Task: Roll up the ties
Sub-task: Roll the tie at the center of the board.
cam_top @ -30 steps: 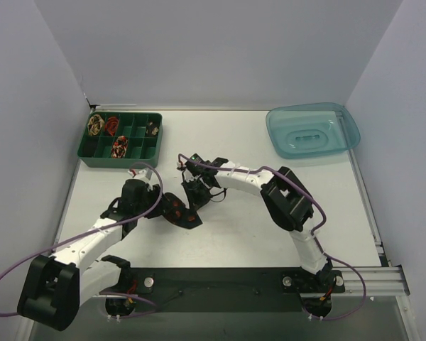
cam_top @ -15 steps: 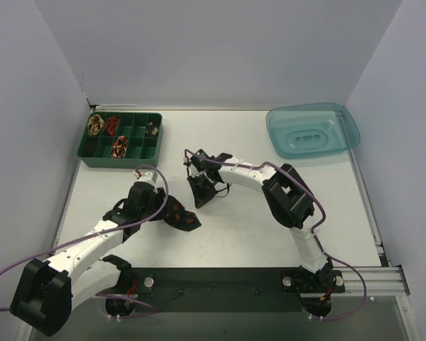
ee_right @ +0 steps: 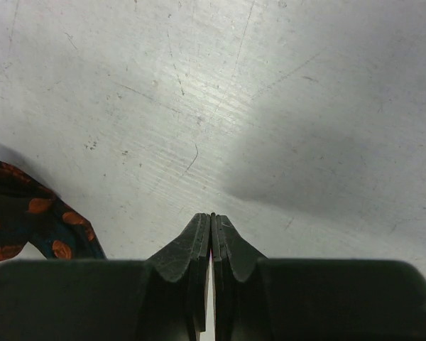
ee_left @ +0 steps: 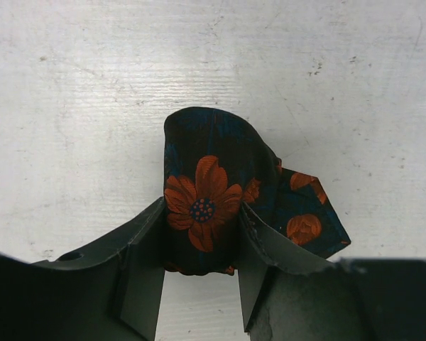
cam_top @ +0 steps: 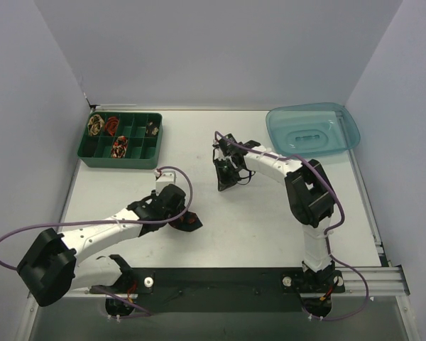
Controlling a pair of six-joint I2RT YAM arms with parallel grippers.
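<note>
Rolled tie [ee_left: 209, 153] gripped by left claw [ee_left: 202, 231], tail loose; right claw [ee_right: 211, 226] pinched shut, empty; next, transfer to tray [cam_top: 122, 163] judged likely, roll kept tight.

White arm links [cam_top: 99, 232], black joint housings [cam_top: 46, 266], purple cables [cam_top: 28, 227], dark grey wedge-shaped hand fingers [ee_right: 188, 249]

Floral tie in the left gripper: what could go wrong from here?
1. The floral tie has its pointed tail sticking out loose beside the roll; it could uncoil or snag when moved.
2. The left gripper pinches only the near part of the roll, so the roll may slip out or get squashed.
3. The right gripper is shut and apart from the tie, so nothing backs up the roll.
</note>
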